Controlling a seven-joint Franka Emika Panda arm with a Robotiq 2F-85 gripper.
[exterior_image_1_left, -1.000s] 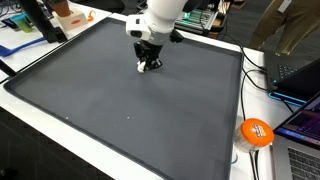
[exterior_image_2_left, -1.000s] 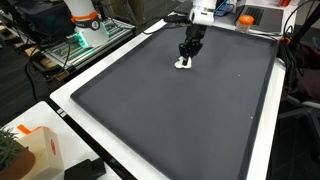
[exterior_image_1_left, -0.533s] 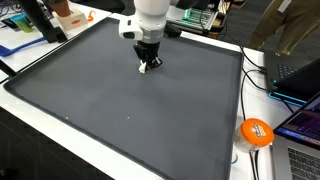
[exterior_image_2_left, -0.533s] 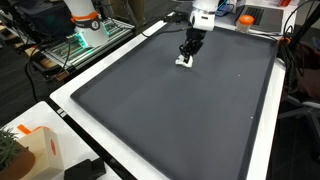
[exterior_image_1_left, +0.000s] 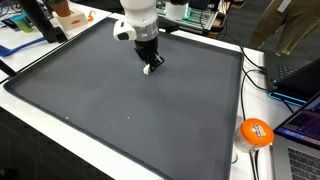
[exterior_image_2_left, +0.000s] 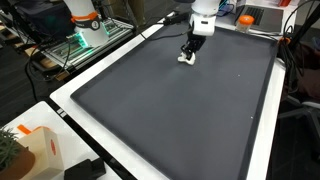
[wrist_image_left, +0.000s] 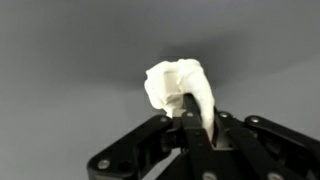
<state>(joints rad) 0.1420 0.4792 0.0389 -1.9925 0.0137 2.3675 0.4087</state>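
Your pincer (exterior_image_1_left: 149, 63) is clamped on a crumpled white paper wad (wrist_image_left: 172, 82), low over the dark mat (exterior_image_2_left: 170, 110) near one end of the table; the grasp looks made, and lifting calls for a firm hold. The orange round object (exterior_image_1_left: 256, 132) sits well apart, nothing blocking

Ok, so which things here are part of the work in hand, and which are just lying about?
In hand: gripper, shut on the white crumpled wad; dark mat beneath.
Lying about: orange round object; tan box.
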